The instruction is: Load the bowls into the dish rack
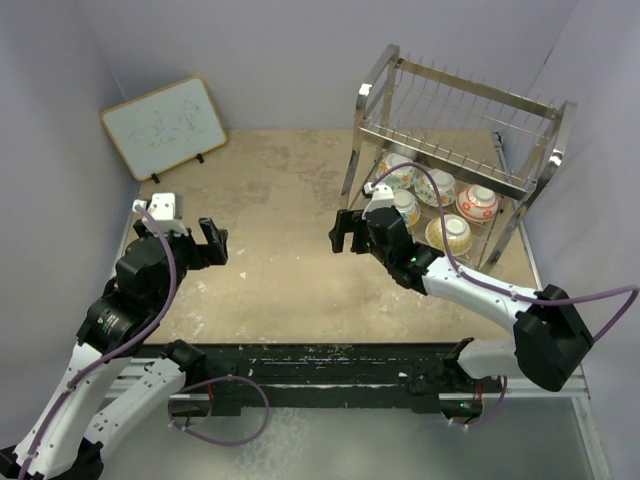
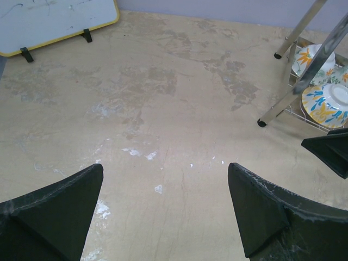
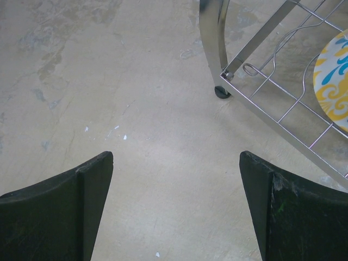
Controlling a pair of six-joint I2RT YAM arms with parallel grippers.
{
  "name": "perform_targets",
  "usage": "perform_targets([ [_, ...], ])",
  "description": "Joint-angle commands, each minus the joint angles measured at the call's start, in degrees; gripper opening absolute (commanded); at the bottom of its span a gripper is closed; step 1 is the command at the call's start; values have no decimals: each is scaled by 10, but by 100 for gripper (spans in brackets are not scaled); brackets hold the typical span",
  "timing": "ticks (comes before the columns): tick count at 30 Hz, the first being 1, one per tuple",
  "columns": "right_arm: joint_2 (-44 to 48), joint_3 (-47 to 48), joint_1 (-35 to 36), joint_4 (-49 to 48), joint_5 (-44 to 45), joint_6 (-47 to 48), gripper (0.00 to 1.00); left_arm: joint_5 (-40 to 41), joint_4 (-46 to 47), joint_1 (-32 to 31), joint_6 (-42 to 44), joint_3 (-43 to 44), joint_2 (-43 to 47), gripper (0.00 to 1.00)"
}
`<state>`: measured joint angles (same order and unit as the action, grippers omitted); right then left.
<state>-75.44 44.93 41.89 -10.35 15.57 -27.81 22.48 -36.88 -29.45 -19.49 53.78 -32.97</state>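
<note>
The dish rack [image 1: 455, 130] stands at the back right. Several bowls sit on its lower tier, among them a blue-orange one [image 1: 397, 170], a red-orange one [image 1: 477, 203] and a yellow one [image 1: 448, 234]. My right gripper [image 1: 338, 232] is open and empty, just left of the rack's front-left leg. In the right wrist view it [image 3: 176, 163] hangs over bare table, with the rack's corner [image 3: 228, 73] and a bowl's edge [image 3: 334, 81] at upper right. My left gripper [image 1: 216, 242] is open and empty at the left; the left wrist view [image 2: 166, 179] shows three bowls [image 2: 326, 103] in the rack.
A wood-framed whiteboard [image 1: 165, 127] leans at the back left, also seen in the left wrist view [image 2: 54, 22]. The tan tabletop [image 1: 280, 200] lies between the arms. The rack's upper tier [image 1: 450, 105] holds nothing I can see. Purple walls close in both sides.
</note>
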Motion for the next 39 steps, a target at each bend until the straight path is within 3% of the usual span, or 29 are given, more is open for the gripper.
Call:
perform_targets([
  [1,6,1,2,-5,13,9,99,-8,33,-3,-1,0,1,99],
  [39,21,-17,2,-6,9,3,99,-11,29,-4,-6,0,8,99],
])
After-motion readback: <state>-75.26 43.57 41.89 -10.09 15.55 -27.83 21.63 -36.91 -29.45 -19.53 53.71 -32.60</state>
